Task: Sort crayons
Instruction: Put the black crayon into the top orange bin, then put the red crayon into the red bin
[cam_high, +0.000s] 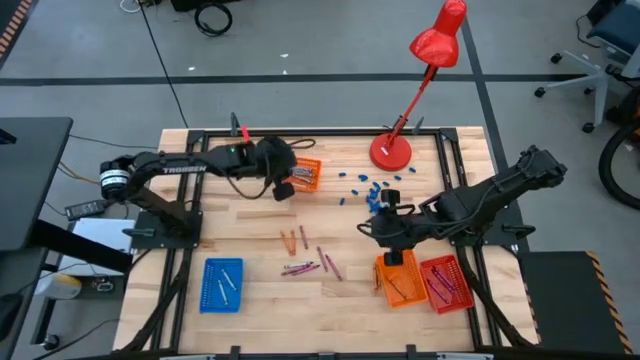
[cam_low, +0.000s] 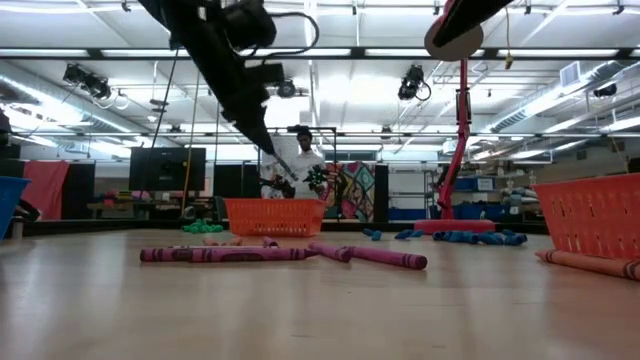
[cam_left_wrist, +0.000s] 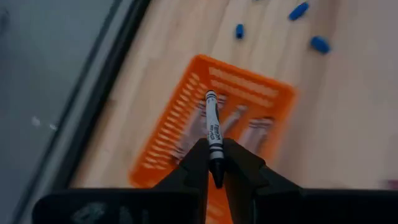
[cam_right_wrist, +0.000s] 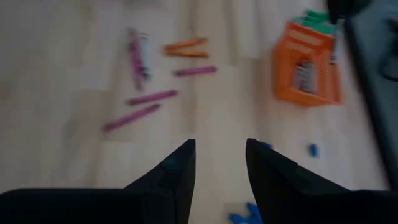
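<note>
My left gripper (cam_high: 283, 188) is shut on a grey-white crayon (cam_left_wrist: 213, 133) and hangs over the far orange basket (cam_high: 306, 174), which holds several grey-white crayons (cam_left_wrist: 249, 127). My right gripper (cam_right_wrist: 217, 163) is open and empty, above the table near the orange tray (cam_high: 397, 282) at the near right. Loose orange crayons (cam_high: 290, 240) and magenta crayons (cam_high: 303, 268) lie flat on the table's middle. They also show in the right wrist view (cam_right_wrist: 143, 115) and the low view (cam_low: 220, 254). My left gripper pinches the grey-white crayon by one end (cam_left_wrist: 216, 167) between its two fingertips. The crayon runs on along the fingers and sticks out past them, its free end (cam_left_wrist: 211, 97) over the orange basket. It is lifted clear of basket and table.
A red tray (cam_high: 446, 284) stands beside the orange tray, and a blue tray (cam_high: 222, 285) stands at the near left. Small blue pieces (cam_high: 368, 188) lie scattered by the base of the red lamp (cam_high: 390, 151). A person (cam_low: 300, 160) stands in the room behind.
</note>
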